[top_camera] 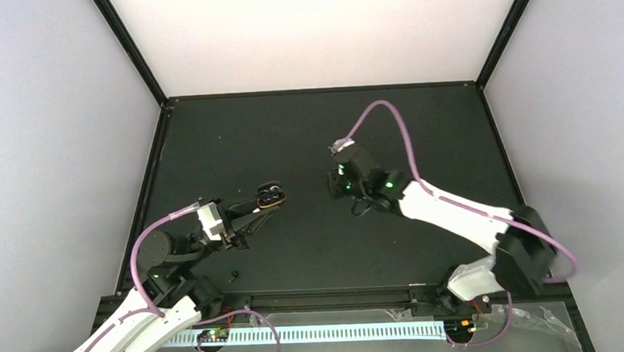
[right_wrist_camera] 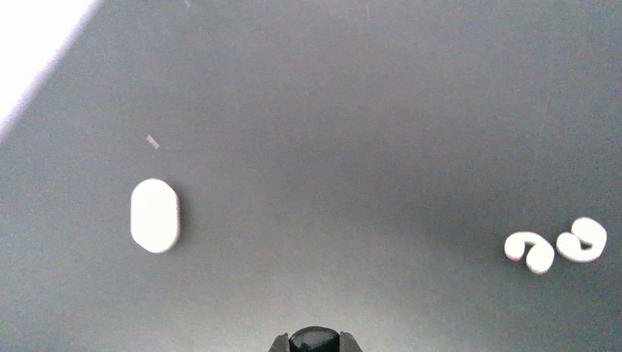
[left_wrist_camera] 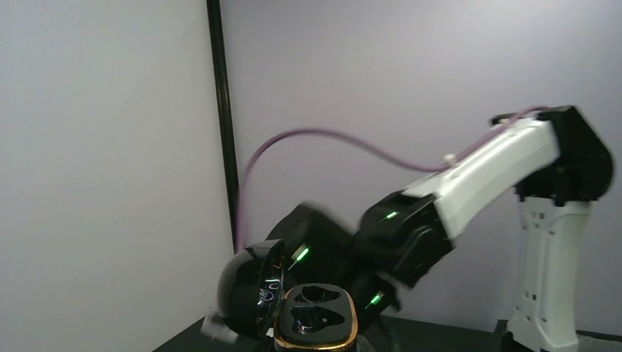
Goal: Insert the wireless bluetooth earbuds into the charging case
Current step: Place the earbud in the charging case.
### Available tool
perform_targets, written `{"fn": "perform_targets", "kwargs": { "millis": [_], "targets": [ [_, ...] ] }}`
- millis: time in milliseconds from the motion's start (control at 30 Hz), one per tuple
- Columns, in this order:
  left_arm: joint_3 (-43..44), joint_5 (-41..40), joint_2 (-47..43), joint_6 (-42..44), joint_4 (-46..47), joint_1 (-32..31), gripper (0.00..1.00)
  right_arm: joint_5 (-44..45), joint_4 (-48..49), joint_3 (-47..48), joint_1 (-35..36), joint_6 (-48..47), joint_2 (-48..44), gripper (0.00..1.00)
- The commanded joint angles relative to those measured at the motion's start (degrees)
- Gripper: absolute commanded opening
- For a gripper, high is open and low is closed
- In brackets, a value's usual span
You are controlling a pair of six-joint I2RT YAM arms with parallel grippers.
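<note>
My left gripper (top_camera: 260, 203) is shut on an open black charging case (top_camera: 271, 197) and holds it off the table. In the left wrist view the gold-rimmed base (left_wrist_camera: 315, 320) shows two empty wells, and the glossy lid (left_wrist_camera: 248, 297) stands up on its left. My own fingers are below that frame. My right gripper (right_wrist_camera: 314, 345) is shut on a small round black earbud (right_wrist_camera: 314, 339) and hangs to the right of the case (top_camera: 338, 184). Below it on the table lie two white earbuds (right_wrist_camera: 529, 251) (right_wrist_camera: 582, 240) and a shut white case (right_wrist_camera: 155, 215).
A tiny dark thing of earbud size (top_camera: 233, 274) lies near the table's front edge, by the left arm. The right arm (left_wrist_camera: 469, 183) fills the space behind the black case in the left wrist view. Light walls enclose the black table (top_camera: 290, 129).
</note>
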Motion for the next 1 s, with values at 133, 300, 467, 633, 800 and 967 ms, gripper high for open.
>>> {"fn": "perform_targets", "kwargs": {
  "millis": [133,300,467,633,800,967],
  "targets": [
    [2.23,-6.70,6.85,-4.84,7.99,-0.05,0.02,1.68,23.46,-9.27,-0.16,-1.23,-26.05,0.01],
    [1.57,-6.71,14.06,-5.45,21.31,-0.31,0.02,0.76,27.65,-9.57,0.16,-7.23,-35.98,0.01],
    [2.63,-5.60,25.73,-4.96,38.18,-0.47,0.02,-1.96,31.68,-7.98,0.58,-12.91,-41.11,0.01],
    [5.81,-1.96,36.53,-4.48,50.76,-0.75,0.01,-7.33,36.62,-7.81,0.92,-14.90,-43.46,0.01],
    [7.90,0.61,42.61,-2.50,56.43,-1.81,0.01,-13.05,39.49,-7.11,2.66,-16.10,-43.97,0.01],
    [8.18,0.97,44.20,-0.91,56.83,-3.48,0.02,-13.68,39.75,-6.37,5.75,-18.03,-42.76,0.01]
  ]
}}
